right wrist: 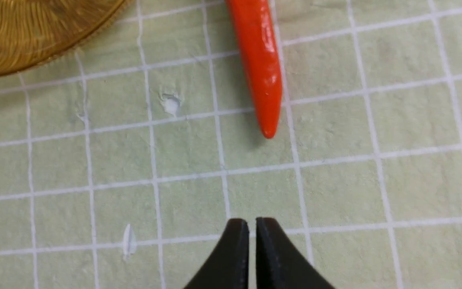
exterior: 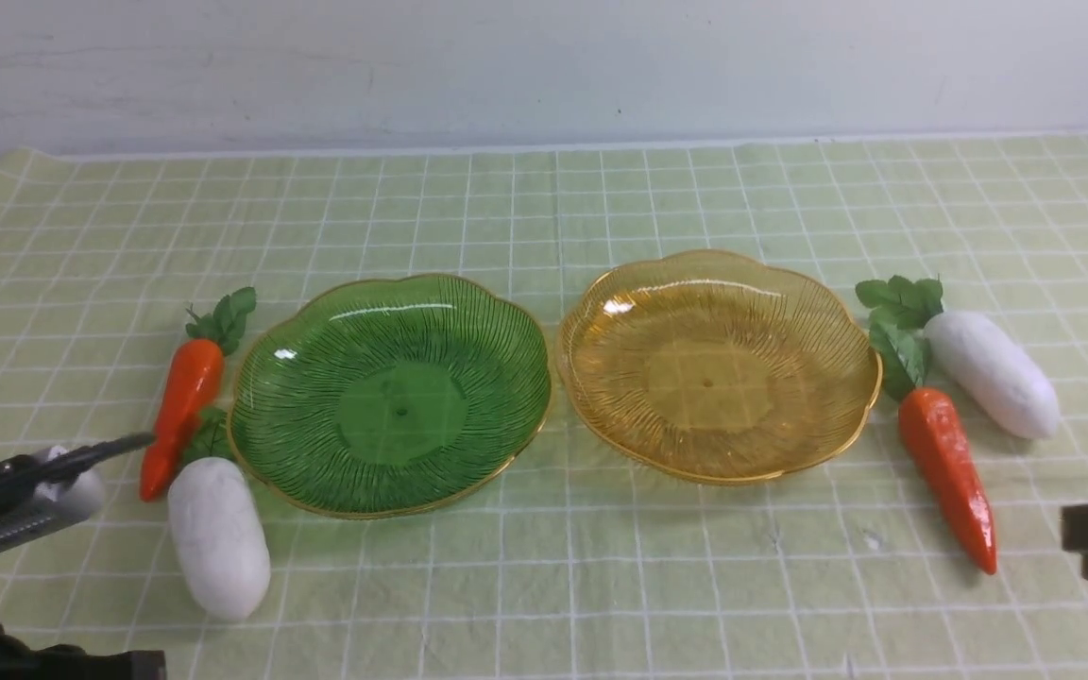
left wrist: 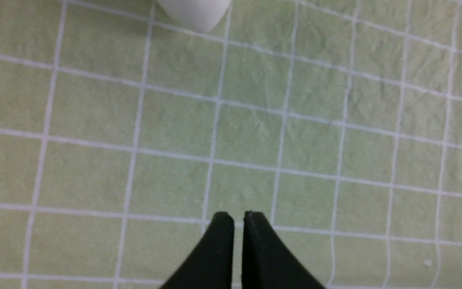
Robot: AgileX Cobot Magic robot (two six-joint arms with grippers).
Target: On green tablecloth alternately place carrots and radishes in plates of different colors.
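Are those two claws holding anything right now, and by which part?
Nothing. The left gripper and right gripper are both closed and empty above the green tablecloth.

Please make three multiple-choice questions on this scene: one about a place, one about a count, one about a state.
1. The matte white oval radish nearest the dark green ribbed plastic plate lies: A) inside it B) on the checked green tablecloth, beside its left rim C) under it.
2. Glossy orange carrots in view: A) one B) two C) four.
3. The amber ribbed plate is: A) empty B) holding a carrot C) overturned.
Key: B, it rests on cloth; B, one flanks each plate; A, its bare bottom shows.
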